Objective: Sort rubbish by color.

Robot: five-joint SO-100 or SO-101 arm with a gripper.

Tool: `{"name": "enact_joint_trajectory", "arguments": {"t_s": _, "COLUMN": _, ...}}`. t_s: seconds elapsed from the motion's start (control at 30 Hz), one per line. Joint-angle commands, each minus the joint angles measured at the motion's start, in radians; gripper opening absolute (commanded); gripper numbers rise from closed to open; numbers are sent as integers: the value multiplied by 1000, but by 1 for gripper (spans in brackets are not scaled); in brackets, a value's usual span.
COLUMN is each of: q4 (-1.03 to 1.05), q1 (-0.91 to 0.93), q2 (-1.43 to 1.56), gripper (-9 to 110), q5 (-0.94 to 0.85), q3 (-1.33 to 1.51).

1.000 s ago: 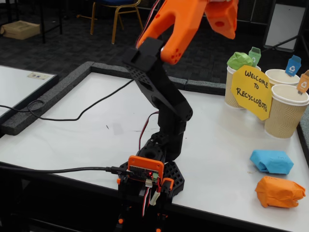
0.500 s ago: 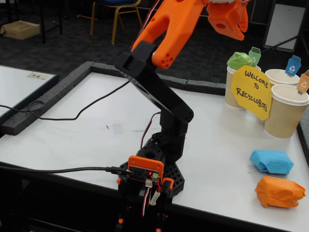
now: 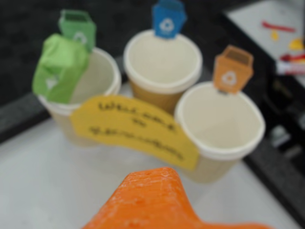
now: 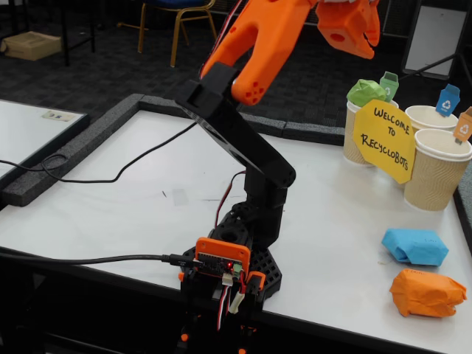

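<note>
Only one orange finger tip (image 3: 151,200) is showing in the wrist view, rising blurred from the bottom edge, so whether the fingers are apart or together cannot be told; nothing is visibly sitting in them. In the fixed view part of the arm is running out of the top of the picture, with the orange finger tips (image 4: 346,28) hanging high above the worktop (image 4: 147,214).

Beyond the tip, the wrist view is looking down on three beige ribbed paper cups standing close together. A yellow sign (image 3: 133,129) with handwriting is leaning across their fronts. The left cup (image 3: 97,78) is carrying the green wad (image 3: 59,67), which is sitting on its rim beside a green tag (image 3: 77,26). The middle cup (image 3: 163,62) is wearing a blue tag (image 3: 168,19) and the right cup (image 3: 220,119) an orange tag (image 3: 232,70); both are showing bare insides.

In the fixed view the blue wad (image 4: 414,246) is lying on the worktop nearer the camera than the cups, and the orange wad (image 4: 428,293) is lying just beside it, nearer still, close to the worktop's edge. The arm's black base (image 4: 232,269) is standing at the front edge, well apart from both wads, with a black cable (image 4: 88,259) running off to the left.
</note>
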Motion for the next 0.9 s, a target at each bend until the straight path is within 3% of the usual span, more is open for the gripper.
{"name": "enact_joint_trajectory", "arguments": {"t_s": 0.0, "q4": -31, "q1": -2, "q2": 49, "gripper": 0, "q5": 18, "q3": -101}}
{"name": "enact_joint_trajectory", "arguments": {"t_s": 0.47, "q4": -23, "q1": -106, "q2": 38, "gripper": 0, "q5": 49, "q3": -98}}
{"name": "enact_joint_trajectory", "arguments": {"t_s": 0.87, "q4": -40, "q1": 72, "q2": 18, "gripper": 0, "q5": 66, "q3": 25}}
